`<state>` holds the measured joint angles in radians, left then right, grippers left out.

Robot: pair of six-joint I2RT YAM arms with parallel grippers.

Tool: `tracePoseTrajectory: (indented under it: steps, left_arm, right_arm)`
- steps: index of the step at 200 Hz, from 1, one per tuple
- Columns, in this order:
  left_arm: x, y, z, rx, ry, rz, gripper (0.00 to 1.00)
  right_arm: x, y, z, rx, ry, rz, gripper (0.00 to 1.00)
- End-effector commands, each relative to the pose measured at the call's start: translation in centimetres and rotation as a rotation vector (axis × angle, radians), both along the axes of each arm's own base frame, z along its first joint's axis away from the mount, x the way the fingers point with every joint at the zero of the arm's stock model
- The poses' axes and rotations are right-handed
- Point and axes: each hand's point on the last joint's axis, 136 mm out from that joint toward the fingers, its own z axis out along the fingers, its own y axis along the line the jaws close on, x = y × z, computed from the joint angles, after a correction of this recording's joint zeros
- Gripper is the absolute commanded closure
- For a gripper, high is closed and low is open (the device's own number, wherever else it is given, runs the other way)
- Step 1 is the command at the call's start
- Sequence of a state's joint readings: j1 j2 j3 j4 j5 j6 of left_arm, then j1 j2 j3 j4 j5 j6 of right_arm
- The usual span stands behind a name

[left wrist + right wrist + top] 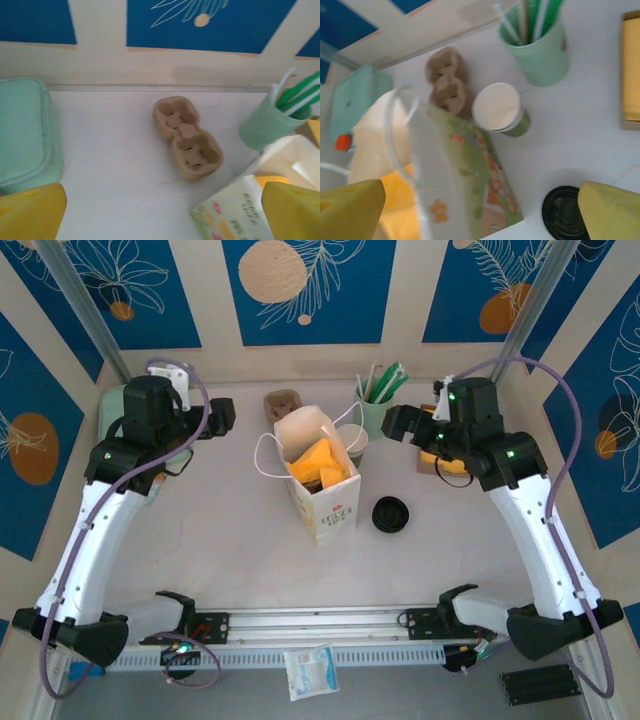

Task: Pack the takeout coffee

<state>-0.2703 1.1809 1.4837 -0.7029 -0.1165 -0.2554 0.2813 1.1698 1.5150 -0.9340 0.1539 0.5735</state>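
Heads up: your coffee cup (499, 107) stands lidless against the paper bag (465, 170), its black lid (565, 212) off nearby, probably needs capping first; left gripper (222, 415) and right gripper (397, 425) both gape wide, empty

Field notes on your rig. Both arms match: the left arm (85, 560) and the right arm (545, 540) have long white link shells. The joint housings up top are chunky and black, and the shoulder blocks at the base are black too. A grey-purple cable (206, 405) runs along each arm from wrist to base. Small green lights (452, 397) glow on the right arm's black housings. The left gripper (228, 417) and right gripper (390, 423) have black bodies. In your wrist cameras the fingers (31, 212) are blunt, matte yellow.
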Motion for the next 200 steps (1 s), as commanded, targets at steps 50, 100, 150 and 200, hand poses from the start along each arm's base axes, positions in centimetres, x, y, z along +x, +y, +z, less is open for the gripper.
tracePoseTrajectory:
  steps: [50,100,150,200]
  left_arm:
    - [0.7,6.4,-4.7,0.102,-0.115,0.215,0.01]
    - [0.4,8.5,-9.9,0.193,-0.166,0.27,0.01]
    - [1.3,9.2,-16.8,0.263,-0.148,0.286,0.0]
    - [2.5,8.8,-22.1,0.275,-0.179,0.267,0.01]
  right_arm:
    - [4.3,-6.8,-8.5,-0.089,0.014,-0.183,0.01]
    - [6.1,-9.0,-11.8,-0.309,-0.196,-0.169,0.01]
    - [7.0,-11.4,-17.4,-0.41,-0.24,-0.233,0.01]
    - [7.0,-12.5,-21.1,-0.44,-0.276,-0.247,0.01]
